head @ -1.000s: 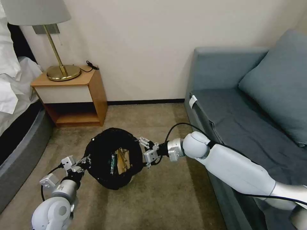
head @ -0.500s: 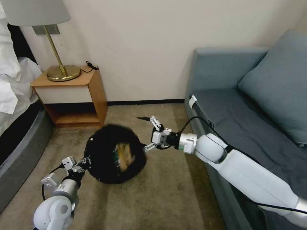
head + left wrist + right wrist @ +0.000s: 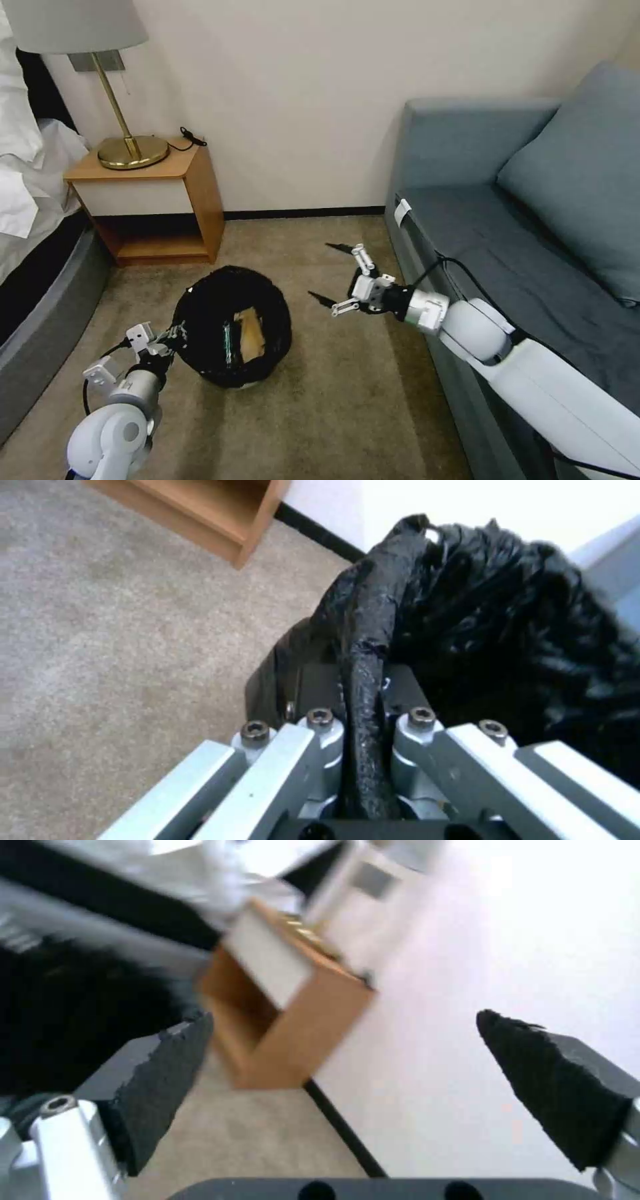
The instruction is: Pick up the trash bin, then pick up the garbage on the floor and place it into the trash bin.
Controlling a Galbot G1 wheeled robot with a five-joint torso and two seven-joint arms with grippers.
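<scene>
The trash bin [image 3: 200, 320], lined with a crinkly black bag, hangs tilted low over the carpet with its mouth facing me. My left gripper [image 3: 171, 335] is shut on its near-left rim. The left wrist view shows the left gripper [image 3: 363, 715] clamped on the folded black rim of the trash bin [image 3: 507, 630]. Garbage lies inside: a brown-gold piece [image 3: 251, 333] and a green-labelled bottle [image 3: 229, 341]. My right gripper [image 3: 321, 271] hovers open and empty to the right of the bin, apart from it. In the right wrist view the right gripper [image 3: 343, 1022] has its jaws spread wide.
A wooden nightstand [image 3: 200, 193] with a brass lamp [image 3: 130, 150] stands against the wall behind the bin. A grey-blue sofa [image 3: 467, 227] runs along the right and a bed [image 3: 40, 293] along the left. Bare carpet [image 3: 333, 400] lies between them.
My right gripper has drawn back from the bin's mouth, up and to the right, staying open. The bin swung, then settled slightly lower in the left gripper's hold.
</scene>
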